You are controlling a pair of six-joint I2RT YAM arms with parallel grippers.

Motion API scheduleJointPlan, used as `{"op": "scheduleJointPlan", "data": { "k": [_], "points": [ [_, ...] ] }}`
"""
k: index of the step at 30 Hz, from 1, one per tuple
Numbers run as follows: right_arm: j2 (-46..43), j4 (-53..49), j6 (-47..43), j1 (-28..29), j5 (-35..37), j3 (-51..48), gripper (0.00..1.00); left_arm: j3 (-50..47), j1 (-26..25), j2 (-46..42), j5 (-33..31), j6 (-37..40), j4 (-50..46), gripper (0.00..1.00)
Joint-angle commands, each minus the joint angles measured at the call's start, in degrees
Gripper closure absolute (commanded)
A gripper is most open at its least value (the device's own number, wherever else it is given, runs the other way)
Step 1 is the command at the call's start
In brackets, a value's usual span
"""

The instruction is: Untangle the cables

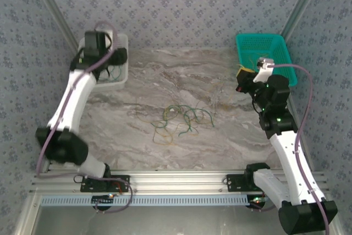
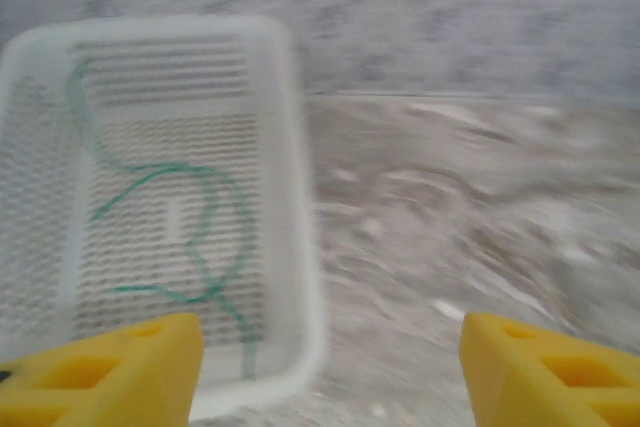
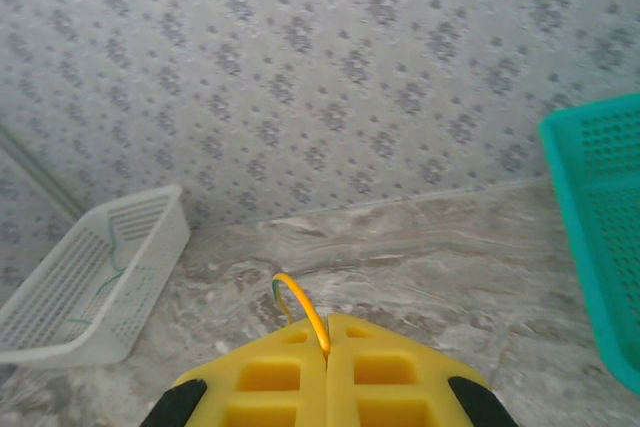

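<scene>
A loose tangle of thin green and yellow cables (image 1: 179, 119) lies on the marble table's middle. My right gripper (image 3: 327, 339) is shut on a yellow cable (image 3: 300, 299) that arches up out of its pinched fingertips; in the top view this gripper (image 1: 242, 76) hovers beside the teal basket (image 1: 275, 45). My left gripper (image 2: 330, 372) is open, its yellow fingers (image 2: 110, 367) wide apart over the near corner of the white basket (image 2: 290, 177). A green cable (image 2: 195, 237) curls inside that basket.
The white basket (image 1: 120, 75) sits at the table's far left, the teal basket at the far right. Patterned walls close in the back and sides. An aluminium rail (image 1: 181, 180) runs along the near edge.
</scene>
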Motion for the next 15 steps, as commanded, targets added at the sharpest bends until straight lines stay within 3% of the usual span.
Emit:
{"op": "scheduleJointPlan", "data": {
  "k": [1,6,11,15],
  "points": [
    [2.0,2.9,-2.0,1.6,-6.2,4.0,1.00,-19.8,-6.3,-13.4,9.6,-0.5,32.9,0.14],
    [7.8,5.4,-2.2,6.0,-14.4,10.0,1.00,-32.6,-15.5,-18.8,22.9,2.4,48.1,0.12],
    [12.6,7.1,-3.4,12.3,-15.6,14.8,1.00,-31.8,-20.4,-14.8,26.6,3.9,49.8,0.09],
    [15.2,8.3,-3.3,15.4,-16.1,17.9,1.00,-32.2,-21.2,-12.1,28.9,5.3,55.4,0.03]
  ]
}}
